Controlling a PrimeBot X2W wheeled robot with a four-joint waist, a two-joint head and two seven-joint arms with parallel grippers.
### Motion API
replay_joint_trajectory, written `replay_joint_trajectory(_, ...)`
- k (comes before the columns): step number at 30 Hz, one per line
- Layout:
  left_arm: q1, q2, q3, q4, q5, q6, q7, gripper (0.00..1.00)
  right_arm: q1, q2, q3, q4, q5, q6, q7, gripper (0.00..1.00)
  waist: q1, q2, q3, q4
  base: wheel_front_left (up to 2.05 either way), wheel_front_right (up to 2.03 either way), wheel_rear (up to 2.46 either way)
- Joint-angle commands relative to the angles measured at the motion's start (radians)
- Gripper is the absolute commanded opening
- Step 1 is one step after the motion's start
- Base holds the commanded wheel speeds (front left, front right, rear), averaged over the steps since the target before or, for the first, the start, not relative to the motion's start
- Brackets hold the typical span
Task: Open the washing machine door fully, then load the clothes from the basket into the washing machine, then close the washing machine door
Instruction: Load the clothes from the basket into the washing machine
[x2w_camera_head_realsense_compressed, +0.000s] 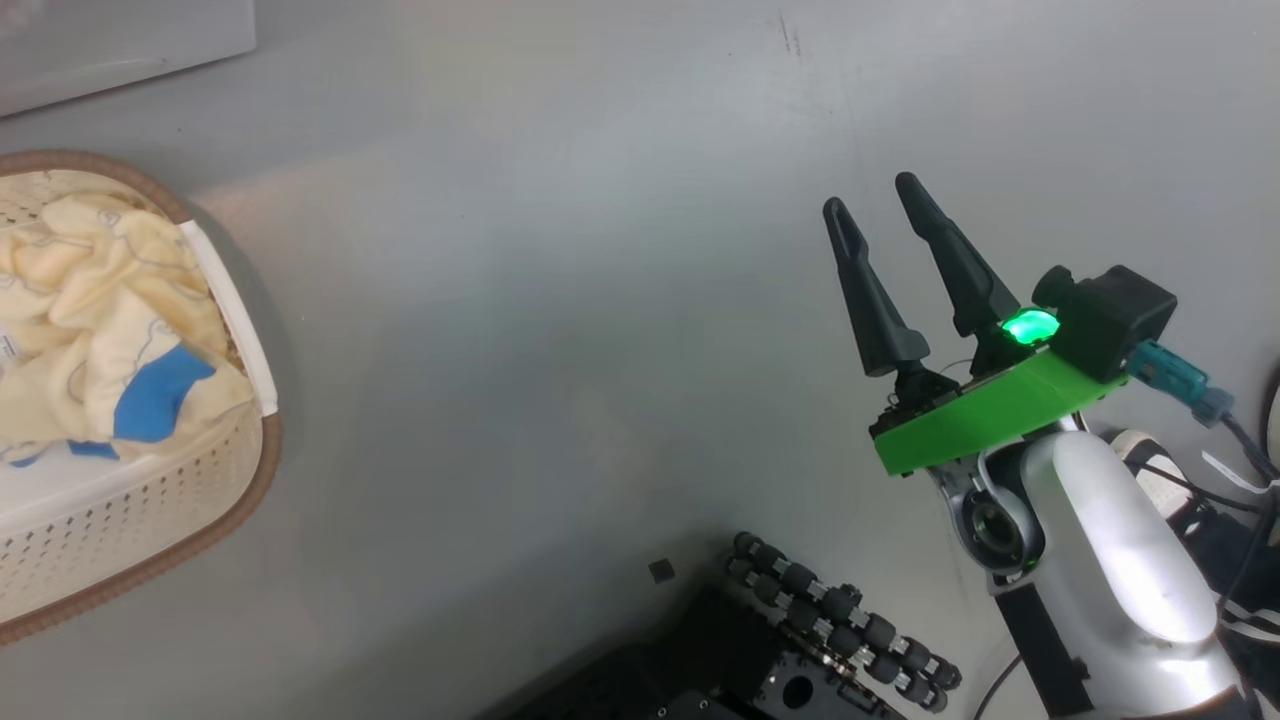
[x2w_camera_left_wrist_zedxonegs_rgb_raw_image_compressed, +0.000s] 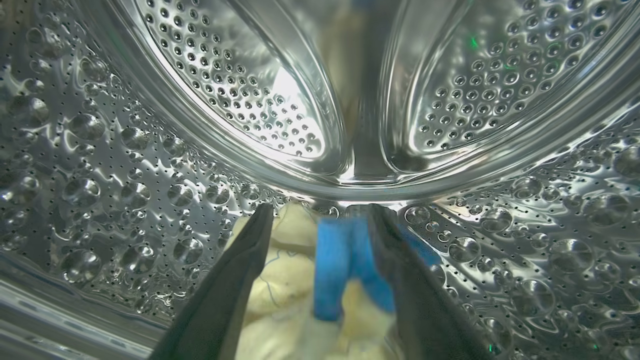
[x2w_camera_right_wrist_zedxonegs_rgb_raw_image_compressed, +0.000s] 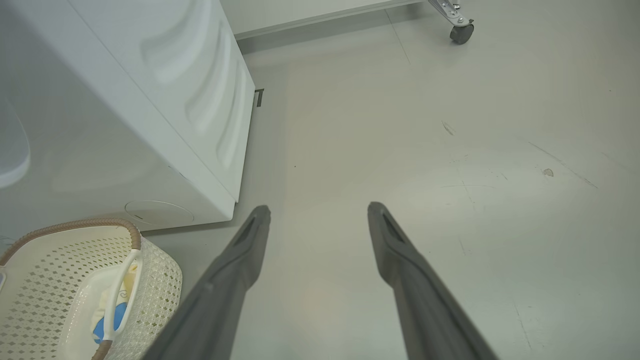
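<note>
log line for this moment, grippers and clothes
left gripper open in drum, garment just below | right gripper open over floor | basket holds clothes

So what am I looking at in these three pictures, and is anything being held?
A wheeled robot with two arms, each ending in two long dark fingers. The head camera looks down at the floor: the basket of cream clothes at left, the right fingers spread and empty. The right wrist camera looks along those fingers, past the white washing machine. The left wrist camera is inside the steel drum: the left fingers stand apart, a cream and blue garment lying between them. Nothing looks held.
</note>
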Motion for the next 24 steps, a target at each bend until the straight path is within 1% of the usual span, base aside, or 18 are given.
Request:
replay_joint_trajectory(1, -0.032, 0.03, -0.009, -0.019, -0.001, -0.003, -0.012, 1.0, 0.017, -0.006, 0.007, -0.023, 0.005, -0.003, -0.01, 1.0, -0.0001, 0.0, -0.001, 0.001, 0.0, 0.0, 0.0)
replay_joint_trajectory(4, -0.032, 0.03, -0.013, -0.001, -0.005, -0.009, -0.022, 1.0, 0.009, -0.006, 0.006, -0.02, 0.001, -0.003, -0.01, 1.0, -0.0001, 0.0, -0.009, 0.005, 0.0, 0.0, 0.0)
replay_joint_trajectory(14, 0.033, -0.005, -0.012, 0.043, -0.048, -0.049, -0.051, 1.0, 0.003, -0.006, -0.019, -0.023, -0.02, -0.003, -0.01, 1.0, -0.0001, 0.0, -0.065, 0.072, 0.0, 0.0, 0.0)
replay_joint_trajectory(20, 0.13, -0.032, -0.004, 0.061, -0.09, -0.071, -0.087, 1.0, 0.01, -0.008, -0.042, -0.022, -0.049, -0.003, -0.01, 1.0, -0.0001, 0.0, -0.135, 0.122, 0.0, 0.0, 0.0)
replay_joint_trajectory(24, 0.228, -0.052, -0.011, 0.068, -0.129, -0.084, -0.11, 1.0, 0.027, -0.024, -0.06, -0.022, -0.065, -0.003, -0.01, 1.0, -0.0001, 0.0, -0.201, 0.159, 0.0, 0.0, 0.0)
